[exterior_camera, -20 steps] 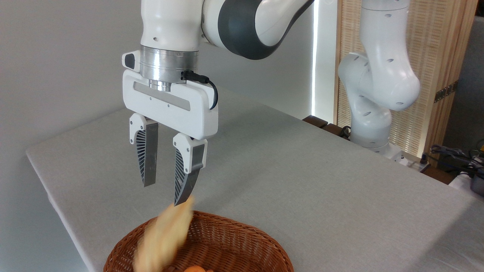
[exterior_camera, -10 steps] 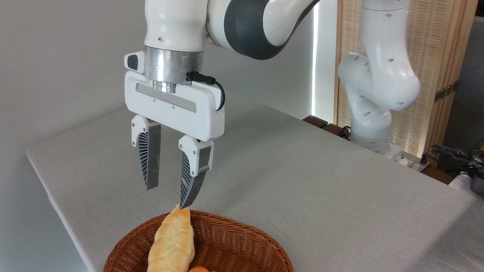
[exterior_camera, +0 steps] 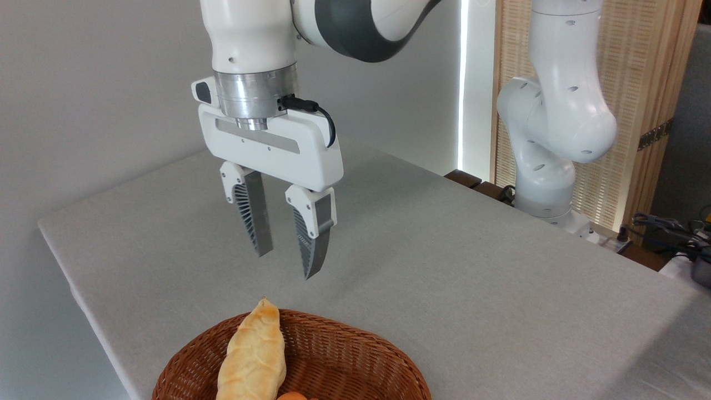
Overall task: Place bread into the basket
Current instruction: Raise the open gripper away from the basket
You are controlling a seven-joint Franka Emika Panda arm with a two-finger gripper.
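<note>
The bread (exterior_camera: pixel 254 353), a pale-golden elongated roll, lies inside the reddish-brown wicker basket (exterior_camera: pixel 355 355) at the bottom edge of the view, with its tapered tip leaning over the far rim. My gripper (exterior_camera: pixel 288 262) hangs open above and slightly behind the basket. Nothing is between its fingers, and a clear gap separates them from the bread.
A small orange-brown item (exterior_camera: pixel 291 396) peeks out in the basket at the bottom edge. The grey table (exterior_camera: pixel 444 266) stretches back and right. The arm's white base (exterior_camera: pixel 547 166) stands at the far right edge, with cables (exterior_camera: pixel 666 228) beyond it.
The bread dropped from the fingers and settled in the basket. The open gripper has since shifted right, away from the bread.
</note>
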